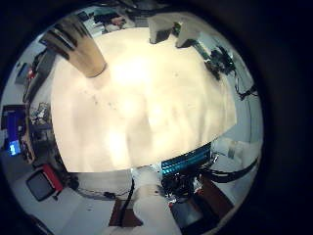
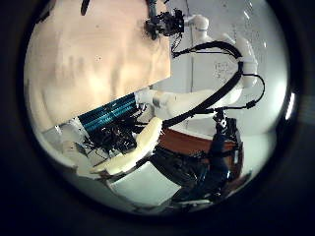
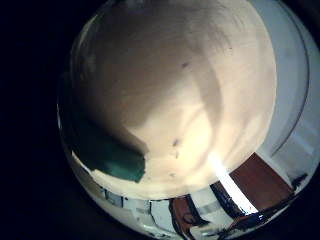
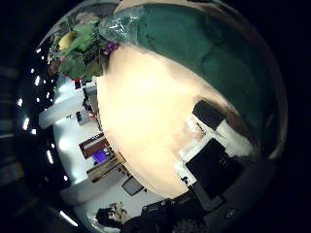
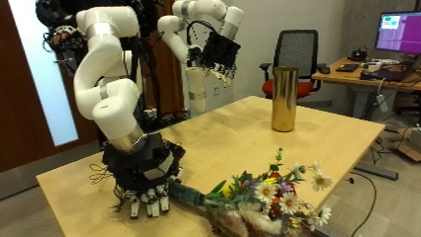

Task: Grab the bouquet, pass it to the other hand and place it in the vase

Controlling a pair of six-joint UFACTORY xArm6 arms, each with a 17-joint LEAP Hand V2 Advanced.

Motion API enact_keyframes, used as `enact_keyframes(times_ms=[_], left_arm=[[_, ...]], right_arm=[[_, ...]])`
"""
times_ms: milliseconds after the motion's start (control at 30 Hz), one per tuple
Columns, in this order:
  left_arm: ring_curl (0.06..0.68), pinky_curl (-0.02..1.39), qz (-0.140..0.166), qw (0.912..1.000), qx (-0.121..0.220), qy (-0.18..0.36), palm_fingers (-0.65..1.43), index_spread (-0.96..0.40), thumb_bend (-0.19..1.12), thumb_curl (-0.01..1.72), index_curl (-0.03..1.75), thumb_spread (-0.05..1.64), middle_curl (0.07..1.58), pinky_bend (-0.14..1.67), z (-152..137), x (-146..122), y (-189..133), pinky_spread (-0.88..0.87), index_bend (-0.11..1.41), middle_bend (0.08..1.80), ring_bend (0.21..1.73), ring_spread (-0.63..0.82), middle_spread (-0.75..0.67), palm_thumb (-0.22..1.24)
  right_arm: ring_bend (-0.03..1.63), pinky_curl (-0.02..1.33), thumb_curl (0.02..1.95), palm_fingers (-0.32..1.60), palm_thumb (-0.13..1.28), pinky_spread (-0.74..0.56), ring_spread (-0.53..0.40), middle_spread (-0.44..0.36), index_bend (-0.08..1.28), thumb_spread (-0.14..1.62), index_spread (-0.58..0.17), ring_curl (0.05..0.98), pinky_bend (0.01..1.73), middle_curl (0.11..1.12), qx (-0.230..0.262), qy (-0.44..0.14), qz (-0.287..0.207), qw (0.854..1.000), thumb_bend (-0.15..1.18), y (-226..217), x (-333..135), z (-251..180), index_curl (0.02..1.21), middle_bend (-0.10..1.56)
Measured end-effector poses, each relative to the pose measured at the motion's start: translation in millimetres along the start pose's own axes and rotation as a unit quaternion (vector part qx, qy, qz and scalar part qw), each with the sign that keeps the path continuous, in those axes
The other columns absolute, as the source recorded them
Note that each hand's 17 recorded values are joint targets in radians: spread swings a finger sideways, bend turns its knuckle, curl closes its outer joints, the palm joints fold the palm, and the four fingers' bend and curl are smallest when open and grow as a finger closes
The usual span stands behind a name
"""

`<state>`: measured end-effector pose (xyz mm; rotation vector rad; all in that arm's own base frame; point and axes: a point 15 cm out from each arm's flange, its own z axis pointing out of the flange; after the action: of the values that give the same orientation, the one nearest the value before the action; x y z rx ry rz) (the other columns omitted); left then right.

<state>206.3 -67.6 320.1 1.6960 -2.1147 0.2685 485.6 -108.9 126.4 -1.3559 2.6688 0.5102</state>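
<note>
Right hand [image 5: 147, 190] hangs open just beside the bouquet [image 5: 270, 200]; pickup step, needs closing on the stems. Left hand [image 5: 214, 51] open, far.

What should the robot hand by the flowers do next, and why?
Probably close its fingers round the stems. The right hand sits low on the table with fingers fairly straight, right at the green-wrapped stem end of the bouquet, which lies flat and does not look gripped yet. The left hand waits high up, and the gold vase stands empty.
</note>
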Motion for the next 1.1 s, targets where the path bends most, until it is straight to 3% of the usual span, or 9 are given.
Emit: enact_keyframes(times_ms=[200, 433, 600, 667, 767, 833, 933, 1000, 1100], left_arm=[[0.184, 0.31, 0.0, 1.0, 0.0, 0.0, 0.17, 0.25, -0.03, 0.31, 0.32, 0.88, 0.31, 0.2, -0.3, -0.1, 0.0, 0.57, 0.17, 0.2, 0.49, 0.6, 0.49, 0.36], [0.184, 0.31, 0.002, 1.0, 0.002, -0.001, 0.18, 0.25, -0.03, 0.31, 0.32, 0.89, 0.31, 0.2, -0.7, 0.7, -1.1, 0.57, 0.17, 0.2, 0.49, 0.6, 0.49, 0.36], [0.184, 0.31, 0.003, 1.0, 0.002, -0.001, 0.18, 0.25, -0.03, 0.31, 0.32, 0.89, 0.31, 0.2, -0.5, 1.3, -1.1, 0.57, 0.17, 0.2, 0.49, 0.6, 0.49, 0.36], [0.184, 0.31, 0.003, 1.0, 0.001, -0.001, 0.18, 0.25, -0.03, 0.31, 0.32, 0.89, 0.31, 0.2, -0.3, 1.0, -1.0, 0.57, 0.17, 0.2, 0.49, 0.6, 0.49, 0.36], [0.185, 0.31, 0.004, 1.0, 0.001, -0.001, 0.18, 0.25, -0.03, 0.31, 0.32, 0.89, 0.31, 0.2, 0.2, 0.8, -1.4, 0.57, 0.17, 0.2, 0.49, 0.6, 0.49, 0.36], [0.187, 0.31, 0.005, 1.0, 0.001, -0.001, 0.18, 0.25, -0.03, 0.31, 0.32, 0.89, 0.31, 0.2, 0.4, 1.1, -1.3, 0.57, 0.17, 0.19, 0.49, 0.6, 0.49, 0.36], [0.186, 0.31, 0.005, 1.0, 0.002, -0.001, 0.18, 0.25, -0.03, 0.31, 0.32, 0.89, 0.31, 0.2, -0.4, 1.2, -1.5, 0.58, 0.17, 0.2, 0.49, 0.6, 0.49, 0.36], [0.186, 0.31, 0.005, 1.0, 0.001, -0.001, 0.18, 0.25, -0.03, 0.31, 0.32, 0.89, 0.31, 0.2, -0.2, 1.3, -1.5, 0.58, 0.17, 0.2, 0.49, 0.6, 0.49, 0.36], [0.185, 0.31, 0.006, 1.0, 0.001, -0.002, 0.18, 0.25, -0.03, 0.31, 0.32, 0.89, 0.31, 0.2, -0.3, 1.4, -1.3, 0.57, 0.17, 0.2, 0.49, 0.6, 0.49, 0.36]], right_arm=[[0.87, 0.21, 0.49, 0.31, 0.84, 0.08, -0.033, 0.08, 0.17, 0.96, -0.062, 0.268, 0.5, 0.41, -0.003, 0.009, 0.001, 1.0, -0.02, 0.0, 4.0, 2.8, 0.31, 0.56], [0.92, 0.18, 0.5, 0.48, 0.86, 0.02, -0.104, 0.039, 0.2, 0.95, -0.106, 0.273, 0.47, 0.43, -0.007, 0.018, -0.007, 1.0, -0.02, -0.9, 4.8, -0.6, 0.34, 0.6], [1.01, 0.19, 0.51, 0.8, 0.89, -0.2, -0.218, -0.048, 0.2, 0.93, -0.187, 0.311, 0.63, 0.46, -0.012, 0.025, -0.015, 1.0, -0.02, -0.2, 2.1, -9.4, 0.37, 0.65], [1.03, 0.23, 0.52, 1.13, 0.9, -0.4, -0.264, -0.117, 0.24, 0.87, -0.261, 0.327, 0.8, 0.49, -0.016, 0.026, -0.017, 0.999, -0.03, 2.3, 0.9, -10.1, 0.4, 0.7], [1.07, 0.29, 0.53, 1.27, 0.9, -0.5, -0.282, -0.164, 0.37, 0.8, -0.311, 0.379, 0.9, 0.54, -0.022, 0.027, -0.02, 0.999, -0.03, 7.3, -1.2, -12.0, 0.49, 0.79], [1.16, 0.37, 0.55, 1.41, 0.92, -0.46, -0.256, -0.174, 0.65, 0.79, -0.337, 0.434, 1.03, 0.6, -0.029, 0.027, -0.021, 0.999, -0.02, 11.9, -1.6, -14.0, 0.61, 0.97], [1.2, 0.41, 0.56, 1.38, 0.95, -0.43, -0.241, -0.172, 0.76, 0.8, -0.331, 0.461, 1.09, 0.63, -0.047, 0.027, -0.021, 0.998, -0.01, 21.2, -2.2, -18.8, 0.67, 1.03], [1.3, 0.48, 0.58, 1.3, 1.01, -0.37, -0.224, -0.172, 0.93, 0.81, -0.313, 0.514, 1.22, 0.67, -0.059, 0.025, -0.02, 0.998, -0.01, 25.6, -1.3, -27.1, 0.75, 1.16], [1.36, 0.53, 0.61, 1.23, 1.07, -0.32, -0.214, -0.165, 0.99, 0.81, -0.299, 0.549, 1.31, 0.7, -0.094, 0.024, -0.02, 0.995, 0.0, 41.5, 1.1, -35.3, 0.79, 1.22]])
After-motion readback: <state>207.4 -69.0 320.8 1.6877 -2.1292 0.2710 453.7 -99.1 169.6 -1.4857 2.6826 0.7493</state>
